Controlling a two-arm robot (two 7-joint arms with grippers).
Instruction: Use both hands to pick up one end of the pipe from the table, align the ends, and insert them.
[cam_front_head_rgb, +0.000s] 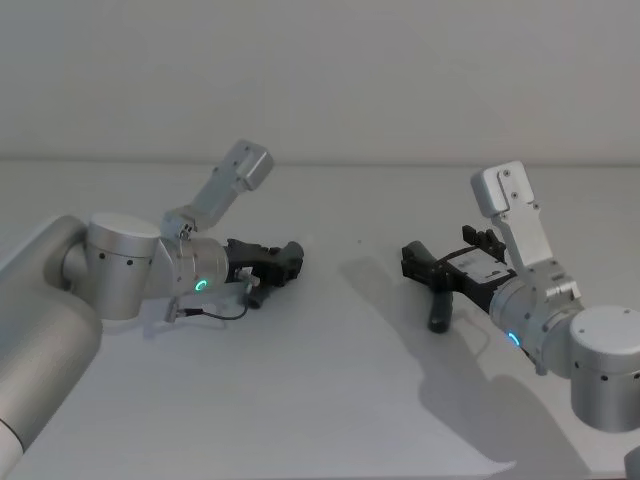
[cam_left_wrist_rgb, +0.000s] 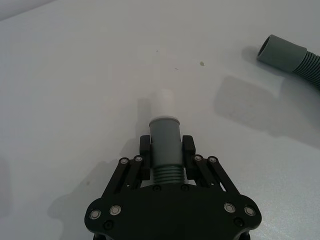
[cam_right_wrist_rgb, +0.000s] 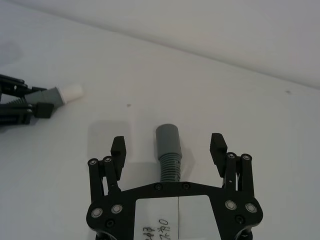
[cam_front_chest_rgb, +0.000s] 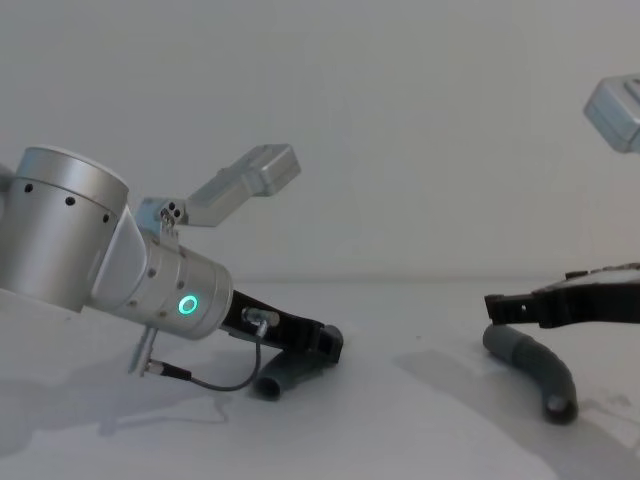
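Observation:
My left gripper (cam_front_head_rgb: 287, 259) (cam_left_wrist_rgb: 166, 150) (cam_front_chest_rgb: 331, 341) is shut on one pipe piece (cam_front_head_rgb: 255, 293) (cam_left_wrist_rgb: 165, 145) (cam_front_chest_rgb: 275, 381), on its grey collar. That piece's white tip (cam_left_wrist_rgb: 162, 104) (cam_right_wrist_rgb: 70, 92) points across the table (cam_front_head_rgb: 330, 400) toward the right arm. The other pipe piece (cam_front_head_rgb: 439, 310) (cam_right_wrist_rgb: 169, 150) (cam_front_chest_rgb: 535, 368) lies on the table with its wide grey sleeve mouth (cam_left_wrist_rgb: 280, 51) facing the left arm. My right gripper (cam_front_head_rgb: 415, 262) (cam_right_wrist_rgb: 168, 146) (cam_front_chest_rgb: 497, 308) is open, low over this piece, a finger on either side and neither touching.
A thin black cable (cam_front_head_rgb: 215, 312) (cam_front_chest_rgb: 215, 382) loops from the left wrist back up to the left gripper. A pale wall (cam_front_head_rgb: 330, 70) stands behind the table's far edge. Bare table lies between the two grippers.

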